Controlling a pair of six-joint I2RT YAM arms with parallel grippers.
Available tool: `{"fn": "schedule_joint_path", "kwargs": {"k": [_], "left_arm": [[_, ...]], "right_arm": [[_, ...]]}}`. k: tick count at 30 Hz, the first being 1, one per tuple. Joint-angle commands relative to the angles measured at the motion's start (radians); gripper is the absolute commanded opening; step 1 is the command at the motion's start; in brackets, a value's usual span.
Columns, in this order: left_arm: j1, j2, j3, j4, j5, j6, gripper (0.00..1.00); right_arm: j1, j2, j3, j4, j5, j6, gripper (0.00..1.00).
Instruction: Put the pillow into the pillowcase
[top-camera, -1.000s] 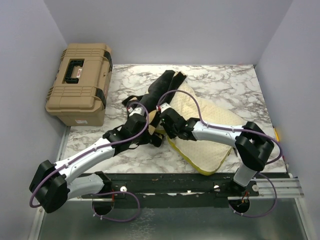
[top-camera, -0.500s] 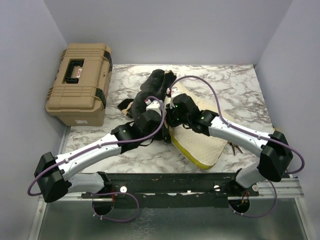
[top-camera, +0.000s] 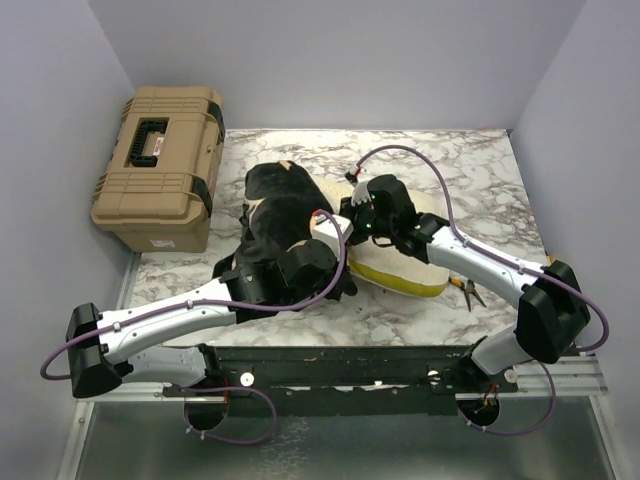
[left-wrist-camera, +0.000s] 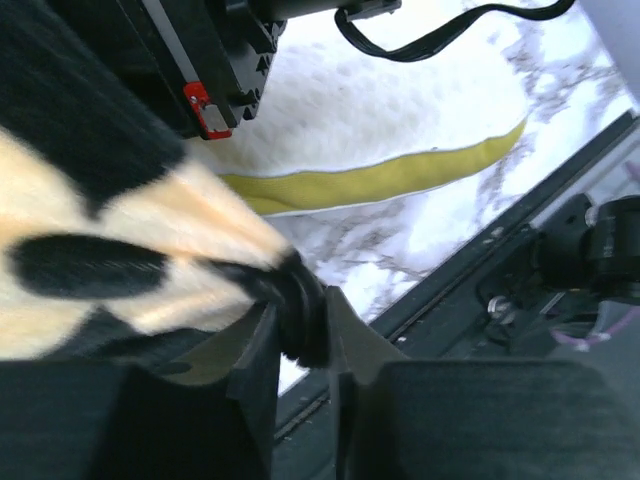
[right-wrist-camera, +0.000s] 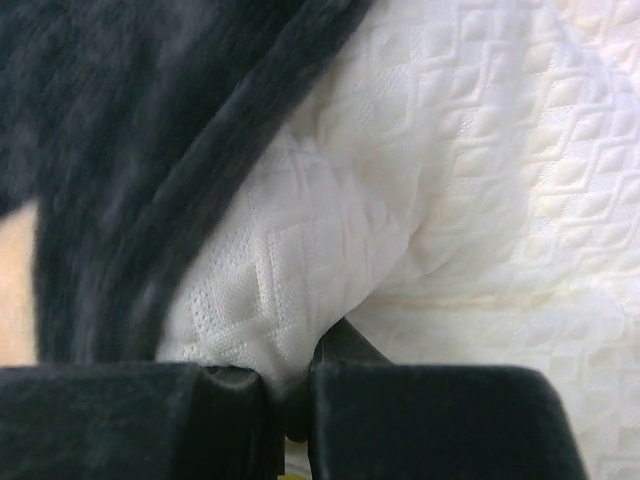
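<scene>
The black pillowcase (top-camera: 272, 212) with tan motifs lies bunched over the left end of the cream pillow (top-camera: 405, 270), whose yellow edge band faces the front. My left gripper (top-camera: 340, 284) is at the pillowcase's near right corner. In the left wrist view it (left-wrist-camera: 300, 325) is shut on the black hem of the pillowcase (left-wrist-camera: 90, 150), with the pillow (left-wrist-camera: 380, 110) beyond. My right gripper (top-camera: 346, 222) reaches in from the right at the pillowcase's mouth. The right wrist view shows it (right-wrist-camera: 290, 395) pinching a fold of the quilted pillow (right-wrist-camera: 450, 200) beside the pillowcase (right-wrist-camera: 130, 140).
A tan toolbox (top-camera: 160, 165) stands at the back left, on the marble table (top-camera: 470, 180). A small pair of pliers (top-camera: 470, 292) lies right of the pillow. A black rail (top-camera: 380, 360) runs along the near edge.
The pillowcase went from a narrow strip to a wide bunch over the pillow's left end. My left gripper moved right and up; my right arm stretched toward the back left.
</scene>
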Motion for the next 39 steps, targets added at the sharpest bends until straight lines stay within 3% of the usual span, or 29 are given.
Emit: {"fn": "schedule_joint_path", "kwargs": {"k": [1,6,11,12,15,17,20,23,27,34,39], "left_arm": [[-0.032,-0.034,0.048,-0.033,0.069,0.024,0.41],[-0.032,-0.076,0.164,-0.096,-0.085,0.0,0.77],[-0.03,-0.097,0.211,-0.089,-0.229,-0.038,0.86],[-0.029,-0.09,0.221,-0.104,-0.273,-0.05,0.87],[-0.007,-0.05,0.258,-0.168,-0.378,-0.067,0.9],[0.059,-0.006,0.305,-0.234,-0.397,-0.089,0.91],[0.205,0.071,0.367,-0.301,-0.304,-0.088,0.91],[0.317,0.16,0.403,-0.313,-0.231,-0.039,0.91],[0.416,0.319,0.485,-0.316,-0.195,0.052,0.89],[0.453,0.649,0.776,-0.394,-0.355,0.212,0.85],[0.494,0.833,0.89,-0.407,-0.44,0.279,0.85]], "right_arm": [[0.0,-0.034,0.007,0.197,-0.212,-0.054,0.0],[0.0,-0.089,-0.179,0.226,-0.302,-0.091,0.01],[0.0,-0.116,-0.283,0.263,-0.348,-0.089,0.11],[0.0,-0.116,-0.285,0.26,-0.354,-0.085,0.18],[-0.001,-0.135,-0.272,0.22,-0.324,-0.08,0.54],[0.0,-0.169,-0.252,0.15,-0.253,-0.085,0.69],[-0.002,-0.203,-0.199,-0.016,-0.068,-0.095,0.84],[-0.022,-0.22,-0.178,-0.109,0.04,-0.109,0.89],[-0.119,-0.203,-0.179,-0.125,-0.021,-0.079,0.89],[-0.248,-0.086,-0.127,-0.131,-0.182,-0.034,0.89],[-0.305,-0.043,-0.098,-0.121,-0.248,-0.015,0.89]]}}
